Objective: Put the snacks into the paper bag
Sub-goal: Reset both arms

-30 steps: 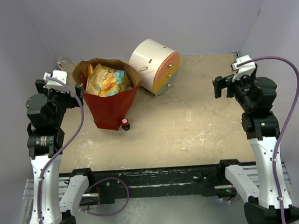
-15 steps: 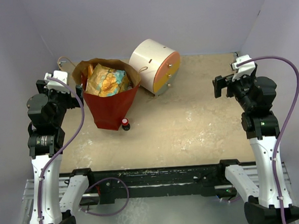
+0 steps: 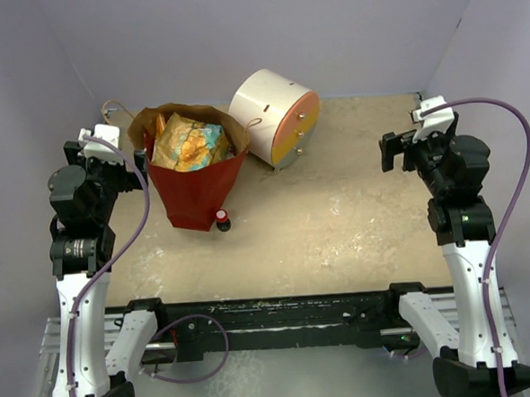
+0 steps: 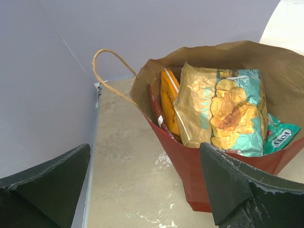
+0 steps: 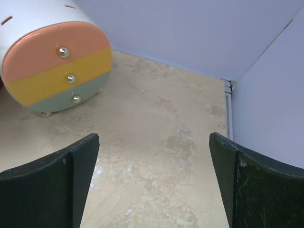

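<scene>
The red paper bag stands upright at the back left of the table, brown inside, with twine handles. Several snacks stick out of its open top: a gold and teal packet, an orange one, a dark red one and a small teal one. My left gripper hovers open just left of the bag, nothing between its fingers. Far to the right, my right gripper stands open over bare table, holding nothing.
A cream cylindrical drawer unit with peach, yellow and grey-green drawer fronts lies right of the bag. A tiny dark bottle with a red cap stands at the bag's front foot. Grey walls close in the table's back and sides.
</scene>
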